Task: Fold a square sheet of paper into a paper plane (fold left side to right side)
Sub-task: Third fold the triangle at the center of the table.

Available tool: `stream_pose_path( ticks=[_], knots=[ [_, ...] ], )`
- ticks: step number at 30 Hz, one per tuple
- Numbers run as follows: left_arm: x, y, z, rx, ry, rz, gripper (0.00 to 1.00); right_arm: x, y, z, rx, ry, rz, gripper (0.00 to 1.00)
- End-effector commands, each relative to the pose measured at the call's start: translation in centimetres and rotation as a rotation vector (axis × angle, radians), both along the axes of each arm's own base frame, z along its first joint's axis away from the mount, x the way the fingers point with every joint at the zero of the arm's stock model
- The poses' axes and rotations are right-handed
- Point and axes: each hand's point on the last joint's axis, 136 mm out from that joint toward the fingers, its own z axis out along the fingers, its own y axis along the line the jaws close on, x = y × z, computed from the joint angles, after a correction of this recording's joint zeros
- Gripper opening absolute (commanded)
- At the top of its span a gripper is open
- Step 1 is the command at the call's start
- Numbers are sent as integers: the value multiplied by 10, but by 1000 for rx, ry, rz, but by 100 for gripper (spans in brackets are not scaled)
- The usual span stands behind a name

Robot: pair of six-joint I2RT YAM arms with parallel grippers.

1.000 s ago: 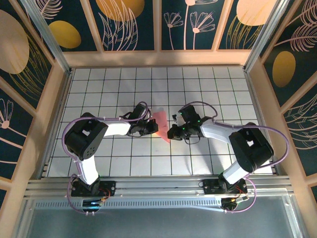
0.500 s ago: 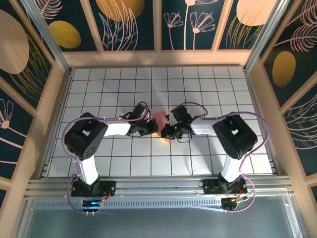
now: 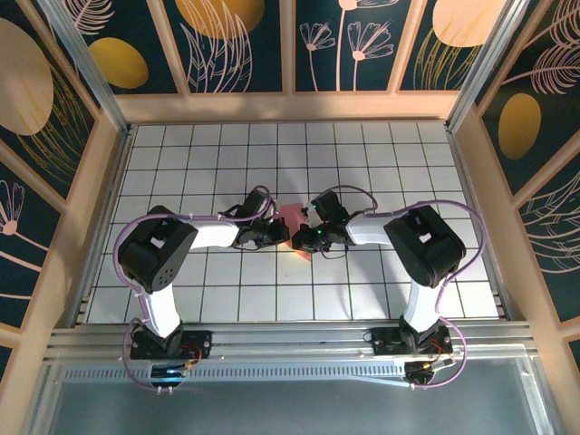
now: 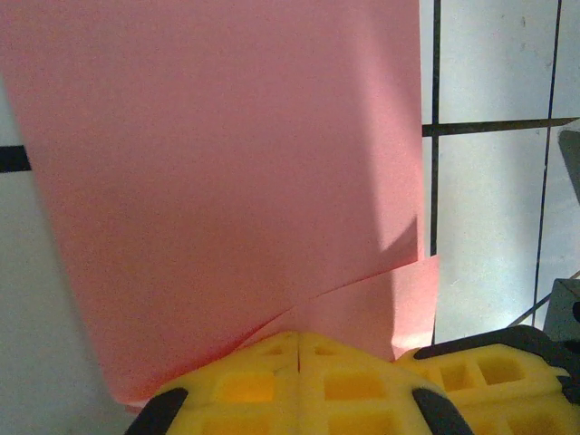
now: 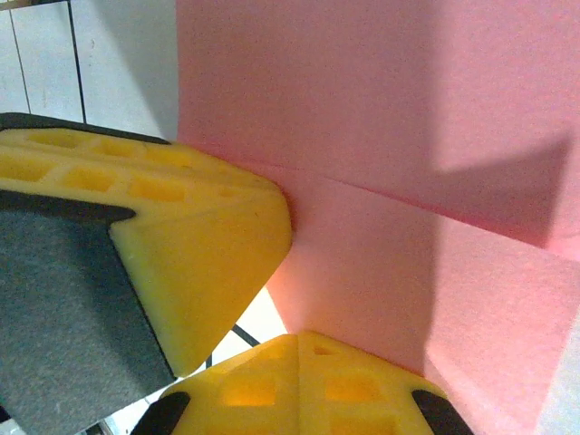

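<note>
One square sheet of paper (image 4: 227, 163): salmon-pink, one layer lapped over another.
Left gripper (image 4: 299, 343): fingers pressed together, tips against the sheet.
Right gripper (image 5: 299, 344): pressed together, tips against the sheet.

The paper (image 4: 227, 181) is thin, matt and smooth, softly creased. The left gripper (image 4: 299, 344) and right gripper (image 5: 299, 343) have matt yellow fingers, plastic or foam by the look, moulded with square pockets. The table (image 3: 381, 154) is smooth white board, faintly shiny. The near rail (image 3: 290, 337) is brushed metal; the wall frame (image 3: 290, 107) pale wood
</note>
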Motion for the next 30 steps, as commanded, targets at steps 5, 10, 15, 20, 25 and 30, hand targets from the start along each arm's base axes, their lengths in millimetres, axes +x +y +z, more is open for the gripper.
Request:
stream_pose_path(
  ticks=[5,10,15,20,25,30],
  knots=[
    [-9,28,-33,141,55,30,0,-63,-45,-26,-114,132,31,0],
    [-7,27,-32,147,51,29,0,-85,-65,-27,-158,161,37,0],
    [-2,18,-17,95,20,9,0,-66,-74,-6,-136,98,-3,0],
    [8,-4,22,-39,-41,-12,11,-29,-62,37,-39,-52,-2,6],
    [29,-5,66,-127,-113,20,34,16,-63,59,11,-216,-27,29],
    [48,34,88,-152,-167,129,46,42,-52,59,13,-359,20,40]
  ],
)
